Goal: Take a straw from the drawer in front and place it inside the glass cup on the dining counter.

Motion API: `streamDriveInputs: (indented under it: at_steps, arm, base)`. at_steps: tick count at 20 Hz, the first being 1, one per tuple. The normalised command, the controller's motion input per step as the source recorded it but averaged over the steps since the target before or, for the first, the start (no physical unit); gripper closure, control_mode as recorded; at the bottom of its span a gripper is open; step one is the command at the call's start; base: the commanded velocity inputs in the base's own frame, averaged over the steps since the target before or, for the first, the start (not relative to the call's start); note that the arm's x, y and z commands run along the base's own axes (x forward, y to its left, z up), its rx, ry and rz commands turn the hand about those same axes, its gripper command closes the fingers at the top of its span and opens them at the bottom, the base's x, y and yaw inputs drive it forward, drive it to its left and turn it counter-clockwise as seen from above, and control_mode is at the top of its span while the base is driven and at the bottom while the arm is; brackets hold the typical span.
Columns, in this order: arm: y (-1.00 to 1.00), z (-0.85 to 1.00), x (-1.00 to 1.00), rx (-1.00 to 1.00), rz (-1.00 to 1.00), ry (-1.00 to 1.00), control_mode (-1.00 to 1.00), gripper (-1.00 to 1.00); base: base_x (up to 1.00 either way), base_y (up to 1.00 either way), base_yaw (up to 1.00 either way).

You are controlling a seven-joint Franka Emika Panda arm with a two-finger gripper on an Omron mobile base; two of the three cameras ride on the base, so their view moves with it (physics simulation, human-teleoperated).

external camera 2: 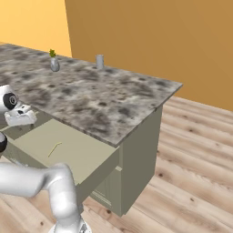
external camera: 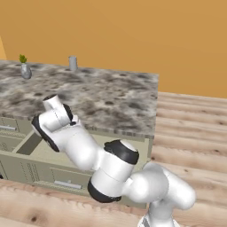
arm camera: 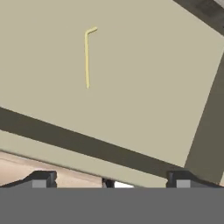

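Your two-finger tool (arm camera: 112, 179) hangs with its dark tips spread wide and nothing between them, looking down into the wide, shallow grey-green drawer (arm camera: 144, 87) with the beige inside, which stands pulled out; the thin pale yellow straw (arm camera: 87, 57), bent at one end, lies flat on the drawer floor, well apart from the tips. You are at the reach-for-the-straw step; next, I judge, you must carry the tool across and down over it. The small translucent grey-white glass cup (external camera 2: 99, 61) waits at the far edge of the speckled grey, white and brown stone surface (external camera 2: 104, 100), near the small rounded grey vase with a green sprig (external camera 2: 54, 63).
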Motion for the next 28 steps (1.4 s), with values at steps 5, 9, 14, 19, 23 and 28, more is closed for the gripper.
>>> streamDriveInputs:
  at_steps: [5,9,14,19,23,28]
  arm:
    - [-0.19,-0.40,0.26,0.22,-0.25,0.02,-1.00,-1.00]
    - [-0.17,-0.48,0.36,0.12,-0.27,0.00,-1.00,-1.00]
    - [-0.19,-0.34,0.28,0.07,-0.18,0.00,-1.00,-1.00]
    - [-0.13,-0.17,0.35,0.01,-0.08,0.00,-1.00,-1.00]
    - [-0.02,-0.23,0.47,0.00,0.00,0.00,-1.00,-1.00]
    - [0.00,-0.33,0.51,0.00,0.00,0.00,-1.00,-1.00]
  base:
    - [0.00,0.00,0.00]
    - [0.00,0.00,0.00]
    - [0.00,0.00,0.00]
    - [0.00,0.00,0.00]
    - [0.00,0.00,0.00]
    - [0.00,0.00,0.00]
